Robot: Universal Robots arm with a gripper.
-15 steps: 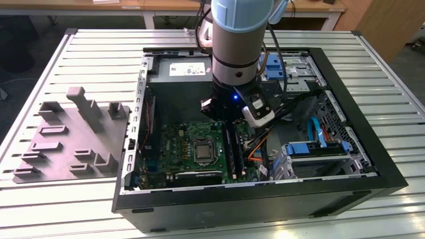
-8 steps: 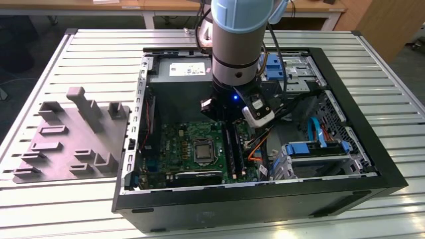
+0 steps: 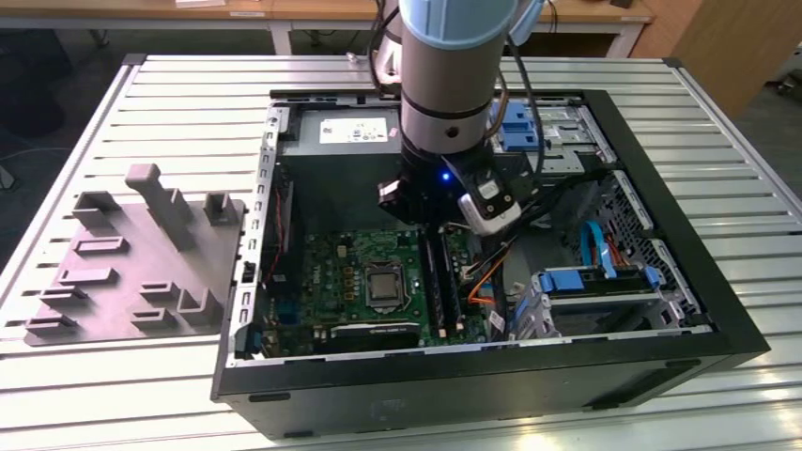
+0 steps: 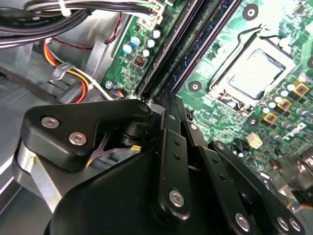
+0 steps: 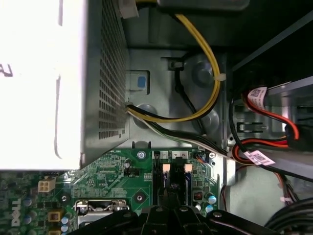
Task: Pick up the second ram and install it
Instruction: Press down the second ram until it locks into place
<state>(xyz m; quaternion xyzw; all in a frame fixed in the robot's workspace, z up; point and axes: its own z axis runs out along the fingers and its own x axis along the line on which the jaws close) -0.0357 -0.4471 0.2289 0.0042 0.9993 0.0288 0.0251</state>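
While the jaws [image 4: 165,100] sit low over the slot rails [image 4: 183,49] in the second wrist view, their black linkages drawn close together at the tips, we cannot tell whether anything is pinched between them. In that view a thin dark stick with a bluish edge, which we take to be the second ram [image 4: 182,62], lies along one rail directly under the tips; whether it is fully seated we cannot say.

The risk, as we judge it, is a skewed press: if one end rides higher than the other, the stick could bind in the narrow rail or leave a pale end latch [image 5: 166,167] unclipped. Loose cables [image 5: 205,98] run close by and could snag the arm [image 3: 445,103].

The rails are long, hard black plastic channels. The motherboard [image 4: 220,58] is glossy green and densely studded, with the processor socket [image 4: 254,73] a flat metal square. The grey power-supply box [image 5: 105,88] has a perforated steel wall. The computer case [image 3: 701,310] is matt black sheet metal, resting on a ribbed aluminium surface [image 3: 188,113] beside a grey moulded fixture [image 3: 138,254].
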